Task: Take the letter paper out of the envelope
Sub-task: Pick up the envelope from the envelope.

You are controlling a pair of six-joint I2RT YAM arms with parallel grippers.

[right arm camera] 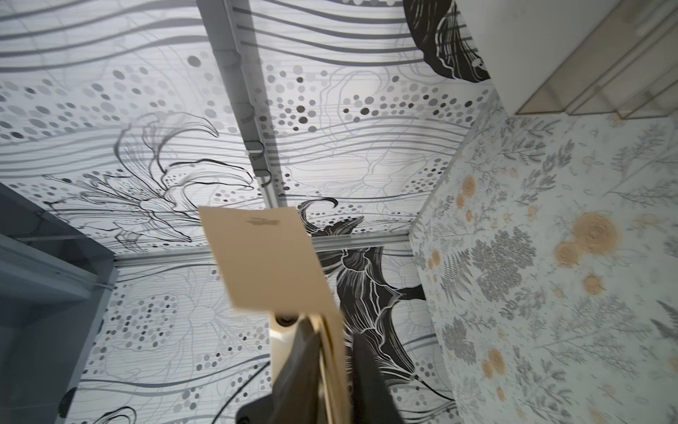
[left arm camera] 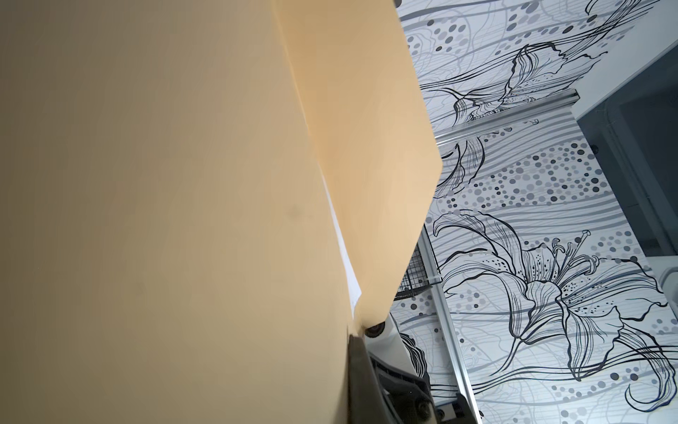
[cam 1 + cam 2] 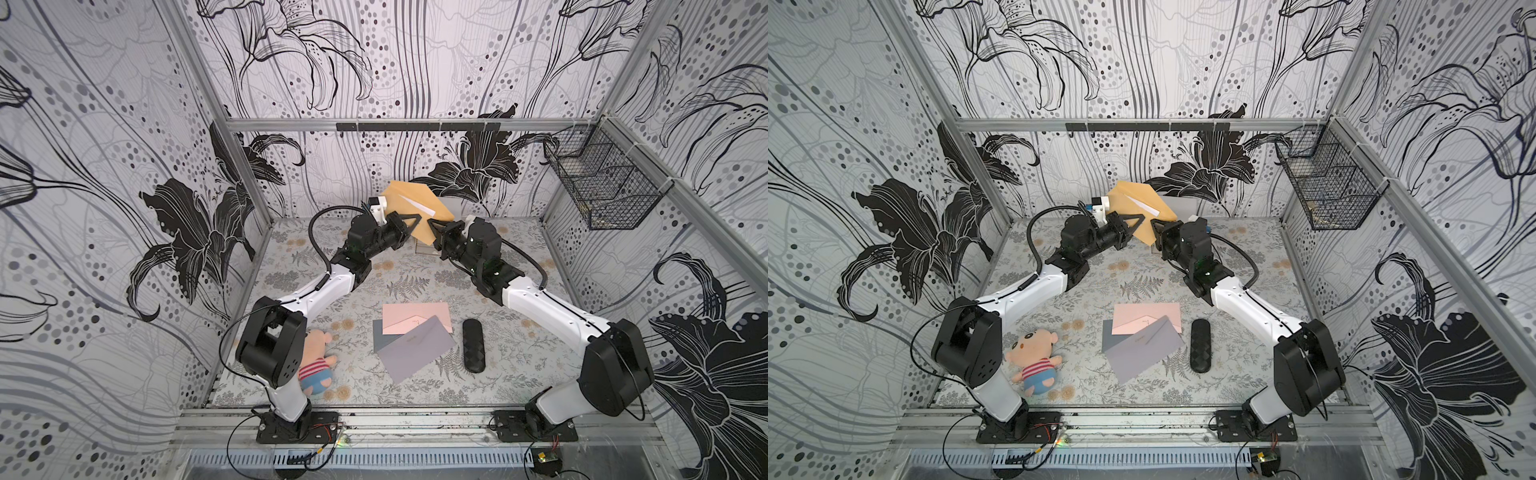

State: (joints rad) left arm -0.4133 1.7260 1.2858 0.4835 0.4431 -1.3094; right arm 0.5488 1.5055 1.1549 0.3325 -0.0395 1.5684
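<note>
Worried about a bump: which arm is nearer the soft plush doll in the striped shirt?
Left. The left arm hangs its black elbow right beside the plush doll, partly hiding it in a top view; the right arm reaches up the opposite side.

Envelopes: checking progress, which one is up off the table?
The mustard-yellow paper envelope, pinched in the left gripper, white letter paper peeking out. The pink envelope, pale grey envelope and dark slate envelope lie flat on the floral table.

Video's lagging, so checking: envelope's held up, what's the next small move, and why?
Probably move the right gripper to the letter paper peeking from under the flap and pinch it: its jaws stand apart, while the left gripper clamps the envelope.
</note>
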